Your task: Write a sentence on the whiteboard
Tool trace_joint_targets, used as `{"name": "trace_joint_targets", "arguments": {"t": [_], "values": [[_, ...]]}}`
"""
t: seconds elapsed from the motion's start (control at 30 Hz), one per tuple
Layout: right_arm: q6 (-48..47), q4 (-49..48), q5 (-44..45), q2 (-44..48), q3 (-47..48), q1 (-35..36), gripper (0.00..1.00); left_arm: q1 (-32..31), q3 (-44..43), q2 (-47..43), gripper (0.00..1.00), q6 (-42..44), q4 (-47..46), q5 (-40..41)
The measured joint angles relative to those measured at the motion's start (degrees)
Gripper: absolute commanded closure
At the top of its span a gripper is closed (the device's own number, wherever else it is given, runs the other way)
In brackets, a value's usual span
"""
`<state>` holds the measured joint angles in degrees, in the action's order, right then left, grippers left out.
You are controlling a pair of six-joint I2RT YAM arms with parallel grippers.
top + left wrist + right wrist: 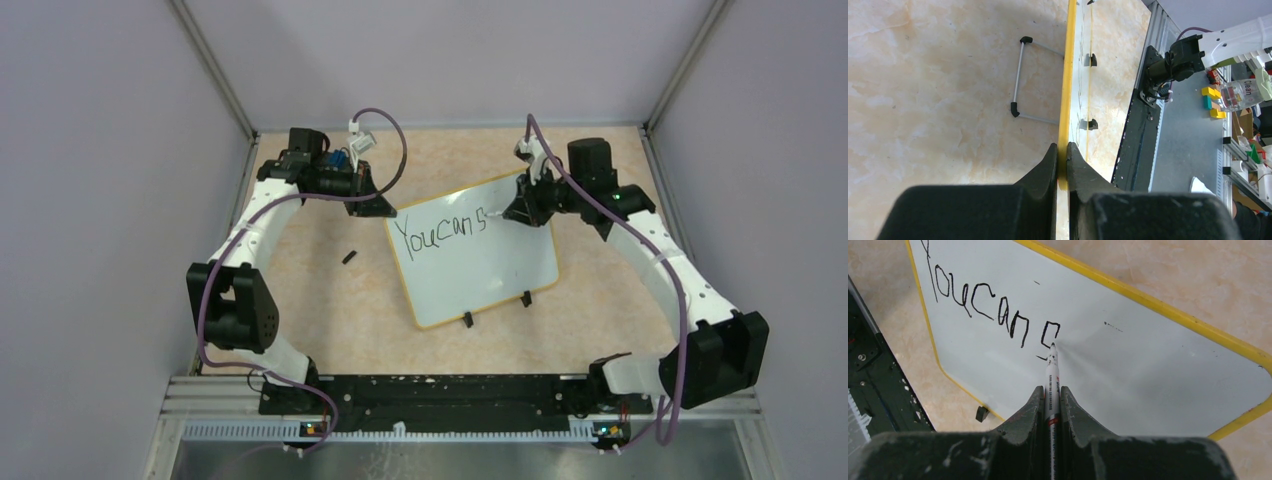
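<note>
The whiteboard (480,265) with its yellow rim stands tilted on the tan table, and black lettering, the sentence (440,229), reads "You can" plus a partly drawn letter. My left gripper (1062,152) is shut on the whiteboard's yellow rim (1068,75) at its far left corner (385,207). My right gripper (1052,392) is shut on a white marker (1051,375). The marker's tip touches the whiteboard (1128,370) at the last stroke of the sentence (998,305). In the top view the right gripper (520,212) is at the board's upper right part.
A small black marker cap (348,257) lies on the table left of the board. A wire stand (1020,75) with black ends lies behind the board. Black clip feet (467,320) sit at its near edge. The black arm base rail (440,392) runs along the near edge.
</note>
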<state>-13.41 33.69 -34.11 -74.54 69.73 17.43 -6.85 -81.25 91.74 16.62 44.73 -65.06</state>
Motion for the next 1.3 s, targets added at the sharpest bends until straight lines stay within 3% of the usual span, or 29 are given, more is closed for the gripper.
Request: {"name": "trace_joint_targets", "arguments": {"t": [1.3], "values": [[-1.2,0.5,1.7,-0.1,-2.0,0.0,1.0,0.0,0.1,0.0,1.0,0.0,-0.2,0.2]]}}
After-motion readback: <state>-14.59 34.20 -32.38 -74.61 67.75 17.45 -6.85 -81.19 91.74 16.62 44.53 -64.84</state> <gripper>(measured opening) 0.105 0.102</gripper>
